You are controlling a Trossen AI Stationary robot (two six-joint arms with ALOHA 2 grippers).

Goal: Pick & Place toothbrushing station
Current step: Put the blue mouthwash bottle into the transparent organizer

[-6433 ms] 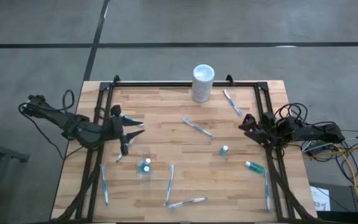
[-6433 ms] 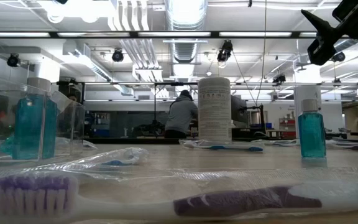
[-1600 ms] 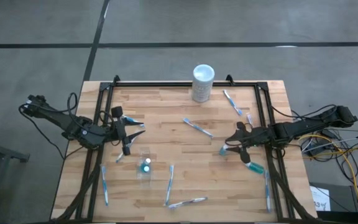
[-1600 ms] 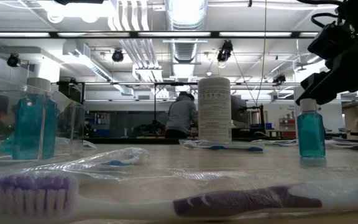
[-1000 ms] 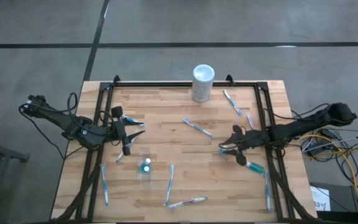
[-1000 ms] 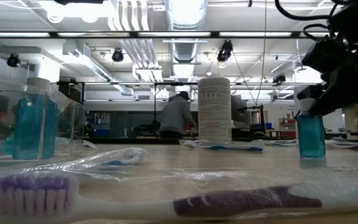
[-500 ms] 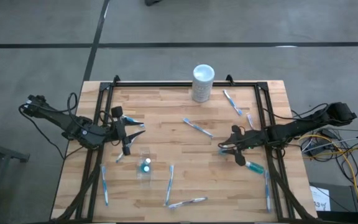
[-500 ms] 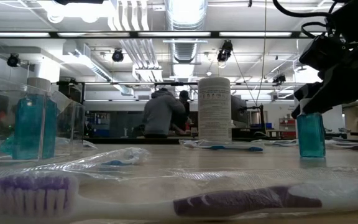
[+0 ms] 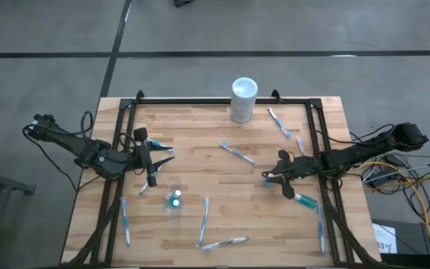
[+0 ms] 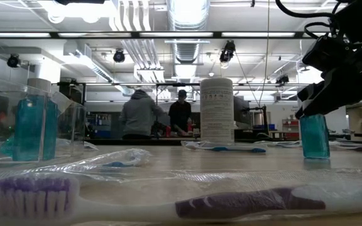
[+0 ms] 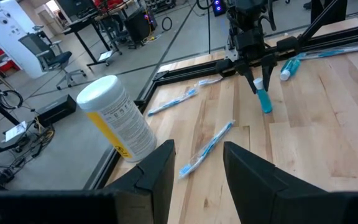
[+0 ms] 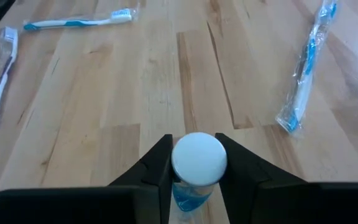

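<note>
One white cylinder [image 11: 117,126] label unreadable; right tool [image 12: 196,163] straddles teal bottle [image 12: 197,167].

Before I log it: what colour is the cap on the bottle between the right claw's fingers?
White, on the bottle of teal liquid; the right wrist view shows it best.

A large workshop or lab hall is shown. In the low view, an open ceiling is seen with long strip lights [image 10: 187,34], bare round ducts [image 10: 188,16] and pipes. Two people [image 10: 138,114] are seen standing at benches crowded with equipment far behind the wooden table [image 9: 200,179]. A grey concrete floor [image 9: 200,30] marked with dark lines is seen from above. In the left wrist view, desks, an office chair [image 11: 39,53] and cables on the floor are shown beyond the table.
</note>
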